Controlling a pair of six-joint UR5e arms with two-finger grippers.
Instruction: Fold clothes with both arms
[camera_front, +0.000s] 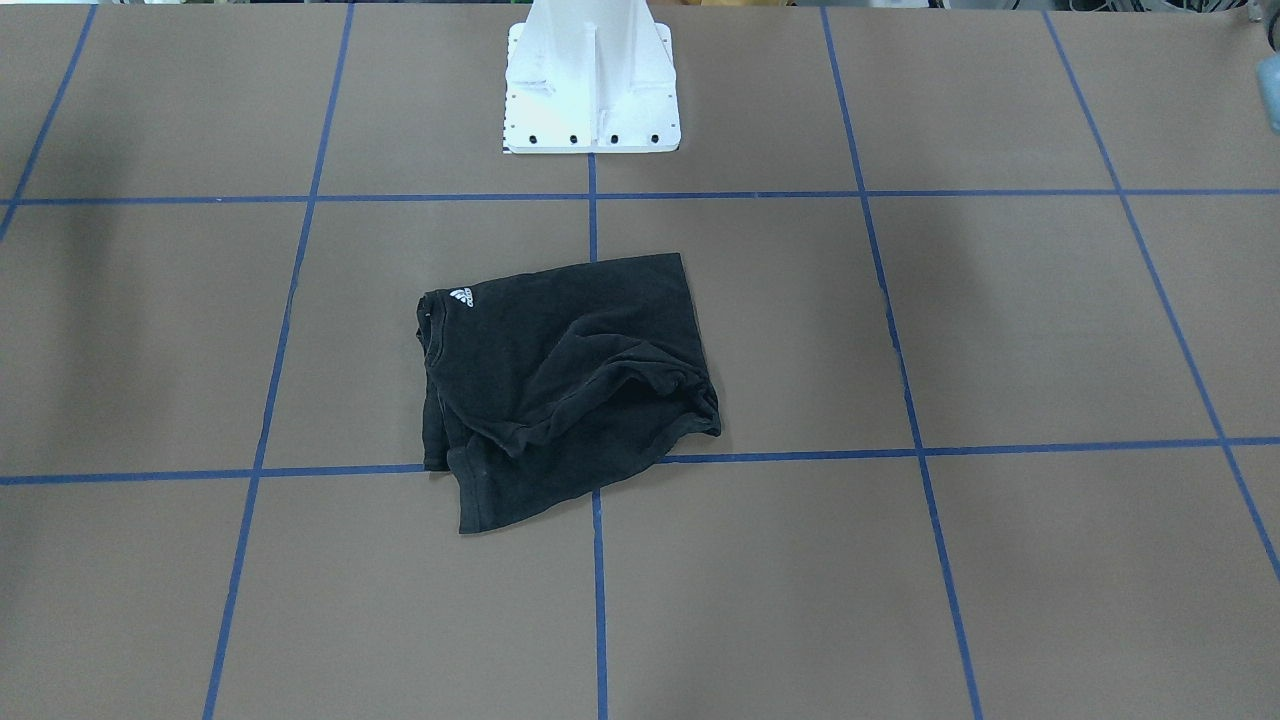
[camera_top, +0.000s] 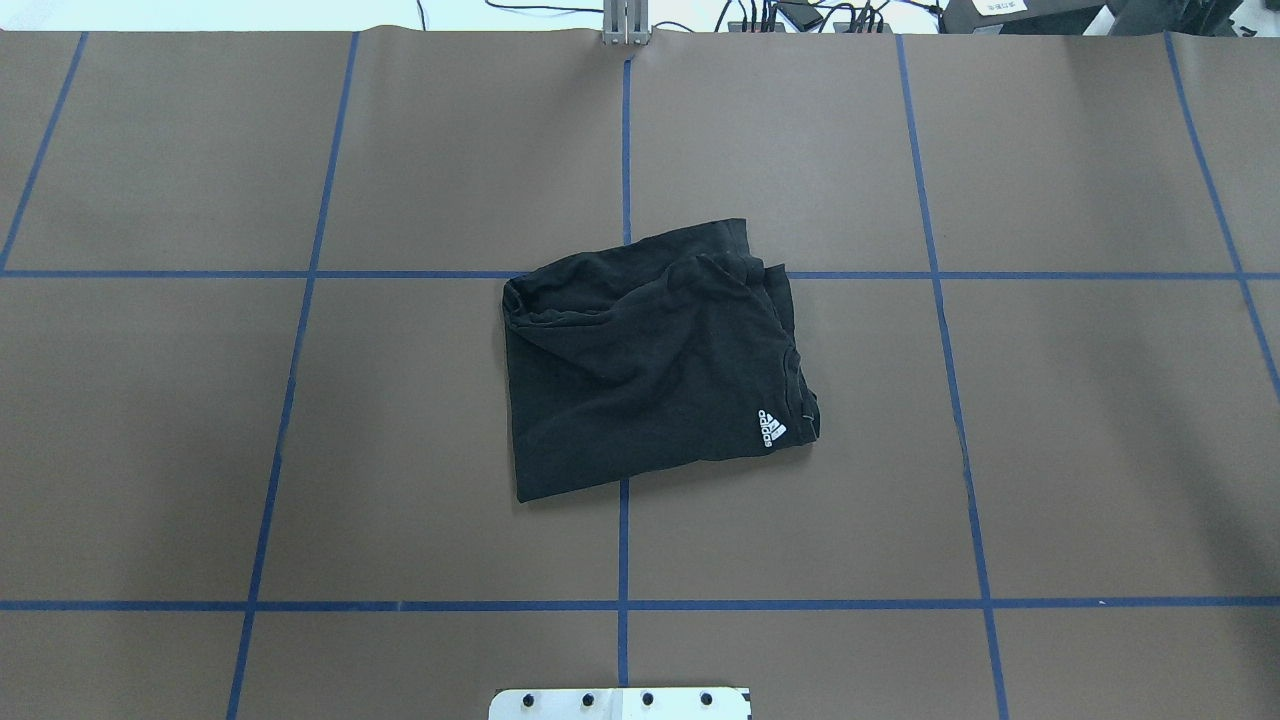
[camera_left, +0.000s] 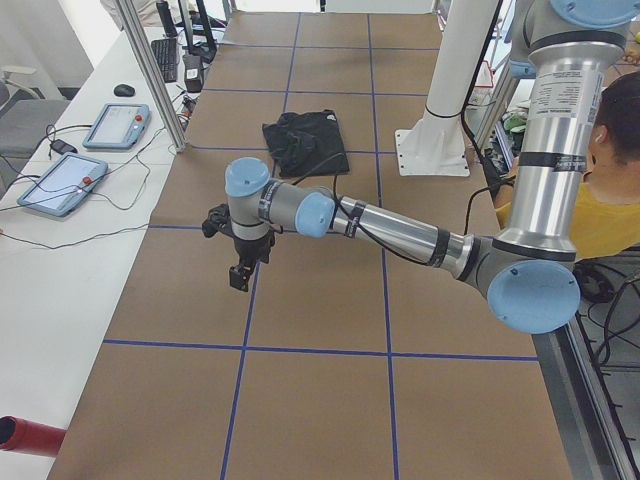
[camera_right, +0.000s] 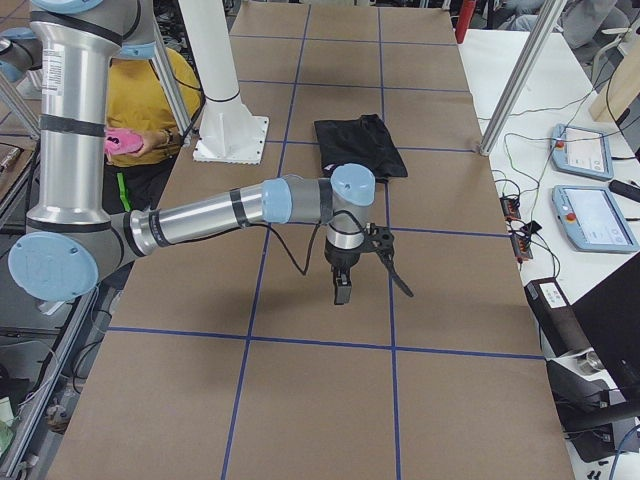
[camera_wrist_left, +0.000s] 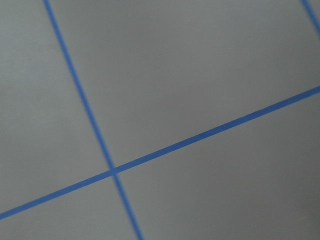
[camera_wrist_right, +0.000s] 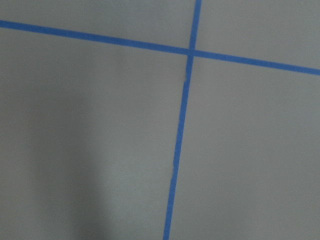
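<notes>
White base block (camera_front: 592, 90) stands on a blue-taped brown table (camera_front: 1000, 320), perhaps tablets (camera_left: 60, 185) alongside

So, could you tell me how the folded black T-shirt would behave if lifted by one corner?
The T-shirt is probably floppy: its layers lie creased and bunched, so it may sag and unfold. It lies flat and thin, so probably light. Pushed, it would likely wrinkle rather than slide.

The T-shirt (camera_top: 650, 370) is black, with a small white logo (camera_top: 771, 428). The table (camera_top: 1100, 450) is brown (gridded with blue lines (camera_top: 450, 274)). The left arm (camera_left: 400, 229) and right arm (camera_right: 200, 219) are silver-grey with light-blue joint caps.
</notes>
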